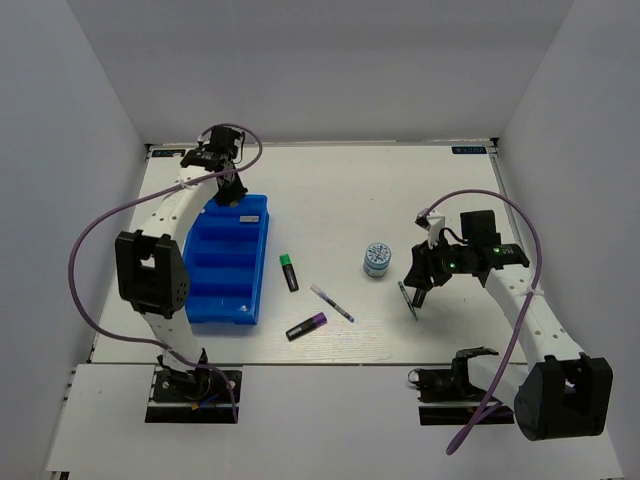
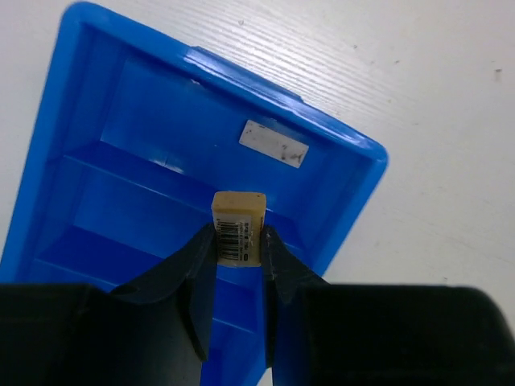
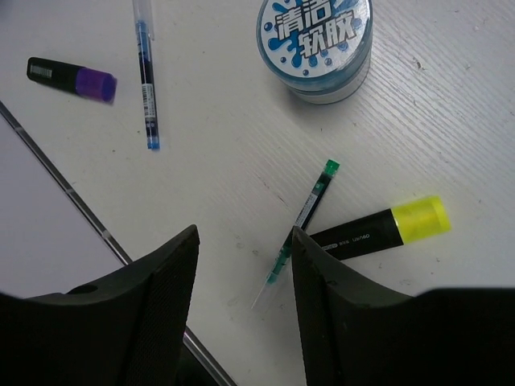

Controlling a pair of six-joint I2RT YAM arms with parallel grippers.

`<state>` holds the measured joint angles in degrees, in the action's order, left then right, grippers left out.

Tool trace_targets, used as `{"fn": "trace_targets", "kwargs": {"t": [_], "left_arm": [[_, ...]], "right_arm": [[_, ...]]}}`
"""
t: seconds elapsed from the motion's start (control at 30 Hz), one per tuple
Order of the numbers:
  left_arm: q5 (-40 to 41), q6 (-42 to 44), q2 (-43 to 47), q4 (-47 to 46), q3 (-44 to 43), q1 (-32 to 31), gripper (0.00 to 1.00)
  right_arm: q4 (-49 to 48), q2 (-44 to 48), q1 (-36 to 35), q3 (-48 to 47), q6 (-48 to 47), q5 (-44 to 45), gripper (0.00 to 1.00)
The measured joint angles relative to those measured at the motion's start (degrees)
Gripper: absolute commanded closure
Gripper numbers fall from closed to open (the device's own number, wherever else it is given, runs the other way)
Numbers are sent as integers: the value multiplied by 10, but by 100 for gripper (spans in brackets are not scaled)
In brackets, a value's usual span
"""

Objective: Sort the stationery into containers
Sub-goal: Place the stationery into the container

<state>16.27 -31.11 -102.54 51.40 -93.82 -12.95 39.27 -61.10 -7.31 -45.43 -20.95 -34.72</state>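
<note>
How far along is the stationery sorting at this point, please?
Done: one pale eraser lies in the end compartment of the blue tray. In hand: the left hand grips a second eraser above the tray; the right hand hovers open over the green pen. Left on the table: yellow highlighter, purple highlighter, green highlighter, blue pen, tin.

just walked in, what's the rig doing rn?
The left pincer is shut on a small pale barcode-wrapped eraser, held over the bright blue compartmented plastic tray. The right pincer is open above a thin green pen beside a yellow-capped black highlighter. Out on the table: a round blue-white tin, a thin blue pen, a purple-capped highlighter and a green-capped highlighter.
</note>
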Motion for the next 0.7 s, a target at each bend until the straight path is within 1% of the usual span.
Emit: {"fn": "trace_targets", "kwargs": {"t": [0.03, 0.23, 0.27, 0.3, 0.33, 0.37, 0.4, 0.43, 0.47, 0.53, 0.57, 0.63, 0.7], "left_arm": [[-6, 0, -12, 0, 3, 4, 90], [-21, -4, -52, -6, 6, 14, 89], [-21, -4, -56, -7, 6, 15, 86], [-22, -4, -59, -8, 6, 16, 86], [-22, -4, -62, -9, 6, 17, 84], [-22, -4, -64, -9, 6, 18, 75], [-22, -4, -68, -9, 6, 19, 72], [-22, -4, -71, -9, 6, 19, 69], [-21, -4, -75, -10, 5, 21, 63], [-21, -5, -85, -10, 3, 24, 54], [-21, -6, -89, -10, 2, 25, 52], [-21, -7, -98, -11, 1, 28, 40], [-21, -8, -102, -10, 1, 31, 37]], "right_arm": [[0, 0, 0, 0, -1, 0, 46], [-1, -5, -4, 0, -2, 10, 32], [-1, -6, -5, 0, -3, 13, 30], [-2, -6, -5, 0, -2, 16, 26], [-2, -6, -6, 0, -2, 18, 23], [-2, -7, -7, 0, -2, 21, 19], [-3, -7, -7, 0, -1, 24, 17], [-3, -8, -7, 0, -2, 27, 15], [-3, -8, -7, 0, -2, 30, 13], [-4, -8, -7, 0, -2, 34, 10], [-4, -8, -8, 0, -1, 36, 10], [-4, -9, -8, 0, -1, 40, 10], [-5, -10, -10, 0, -1, 45, 10]]}}
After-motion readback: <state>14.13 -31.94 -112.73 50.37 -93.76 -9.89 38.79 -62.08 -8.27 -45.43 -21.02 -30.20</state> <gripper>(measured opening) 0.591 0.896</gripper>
